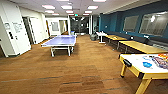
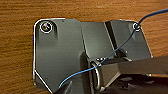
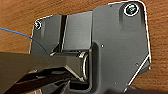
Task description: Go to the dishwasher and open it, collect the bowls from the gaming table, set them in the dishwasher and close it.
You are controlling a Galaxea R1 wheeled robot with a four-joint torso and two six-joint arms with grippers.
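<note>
The dishwasher is out of view. I am in a wide room with brown carpet [image 1: 82, 65]. At the right edge of the head view stands a yellow-framed game table [image 1: 136, 73] with a white top. On it lie a blue round shape [image 1: 147, 65] and a coloured patch [image 1: 162, 61], both too blurred to identify. Both wrist views look down on the carpet [image 2: 17, 15] [image 3: 17, 15] past my own dark plate and bar. A thin blue cable [image 2: 120, 45] runs across the left wrist view.
A blue table-tennis table [image 1: 61, 41] stands ahead, left of centre. Long yellow tables [image 1: 143, 46] line the teal right wall, with a small white table [image 1: 101, 34] and a bin [image 1: 93, 37] further back. White walls and doors [image 1: 15, 32] run along the left.
</note>
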